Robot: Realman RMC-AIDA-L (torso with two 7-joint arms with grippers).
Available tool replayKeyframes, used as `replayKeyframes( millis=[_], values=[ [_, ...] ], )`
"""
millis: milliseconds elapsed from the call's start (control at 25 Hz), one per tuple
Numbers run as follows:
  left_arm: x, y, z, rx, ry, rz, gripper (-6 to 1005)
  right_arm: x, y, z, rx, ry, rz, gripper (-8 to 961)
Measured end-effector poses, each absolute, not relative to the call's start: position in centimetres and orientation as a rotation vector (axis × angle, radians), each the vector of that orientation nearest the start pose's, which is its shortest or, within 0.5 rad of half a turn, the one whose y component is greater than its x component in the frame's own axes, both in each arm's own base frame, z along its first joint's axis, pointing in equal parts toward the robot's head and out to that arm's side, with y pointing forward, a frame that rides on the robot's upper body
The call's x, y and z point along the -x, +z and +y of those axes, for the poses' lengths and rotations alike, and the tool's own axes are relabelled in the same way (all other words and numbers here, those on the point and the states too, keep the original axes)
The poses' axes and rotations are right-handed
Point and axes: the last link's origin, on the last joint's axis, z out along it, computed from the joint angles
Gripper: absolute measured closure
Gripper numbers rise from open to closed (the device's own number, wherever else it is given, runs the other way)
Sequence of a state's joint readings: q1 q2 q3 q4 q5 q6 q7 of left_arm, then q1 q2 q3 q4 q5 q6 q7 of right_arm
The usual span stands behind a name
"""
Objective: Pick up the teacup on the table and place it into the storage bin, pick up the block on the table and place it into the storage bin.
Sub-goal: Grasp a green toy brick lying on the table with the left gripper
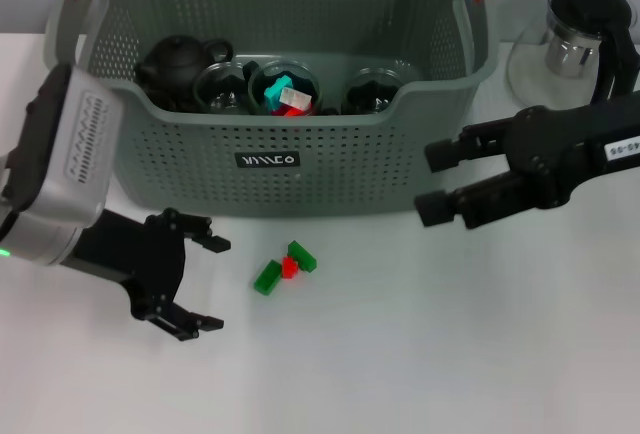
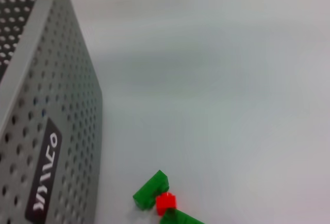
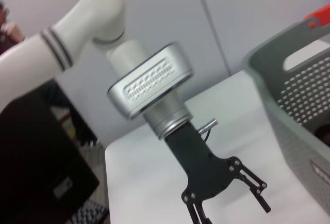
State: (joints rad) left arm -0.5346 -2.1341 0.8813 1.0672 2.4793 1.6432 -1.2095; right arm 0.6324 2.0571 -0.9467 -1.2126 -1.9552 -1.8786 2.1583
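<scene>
The block is a small cluster on the white table: two green bricks point(image 1: 267, 277) point(image 1: 302, 255) with a red piece point(image 1: 290, 267) between them, just in front of the storage bin point(image 1: 300, 189). The left wrist view shows the same green brick point(image 2: 151, 190) and red piece point(image 2: 165, 202) beside the bin wall point(image 2: 51, 131). My left gripper point(image 1: 218, 284) is open and empty, low over the table left of the cluster. My right gripper point(image 1: 428, 184) hangs open and empty at the bin's right front corner. No teacup shows on the table; glass cups point(image 1: 224, 89) lie in the bin.
Inside the bin sit a black teapot point(image 1: 178, 64) and a cup holding coloured blocks point(image 1: 285, 94). A glass teapot with a black lid point(image 1: 585, 39) stands at the back right. The right wrist view shows the left gripper point(image 3: 232, 213) open above the table.
</scene>
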Motion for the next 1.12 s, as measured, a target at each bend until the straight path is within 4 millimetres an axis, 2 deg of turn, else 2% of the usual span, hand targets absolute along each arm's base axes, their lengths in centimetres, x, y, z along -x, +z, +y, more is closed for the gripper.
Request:
replayKeyframes(
  millis=[160, 440, 1120],
  values=[
    [24.8, 0.0, 33.1, 3.024, 0.211, 0.207, 83, -14.8, 5.4, 33.6, 3.047, 0.557, 0.831, 3],
    [23.5, -1.5, 33.6, 3.053, 0.297, 0.319, 83, -14.5, 4.9, 33.6, 3.056, 0.568, 0.828, 5],
    [21.4, -4.1, 34.4, 3.054, 0.422, 0.413, 83, -14.5, 4.2, 33.8, 3.068, 0.574, 0.823, 6]
  ],
)
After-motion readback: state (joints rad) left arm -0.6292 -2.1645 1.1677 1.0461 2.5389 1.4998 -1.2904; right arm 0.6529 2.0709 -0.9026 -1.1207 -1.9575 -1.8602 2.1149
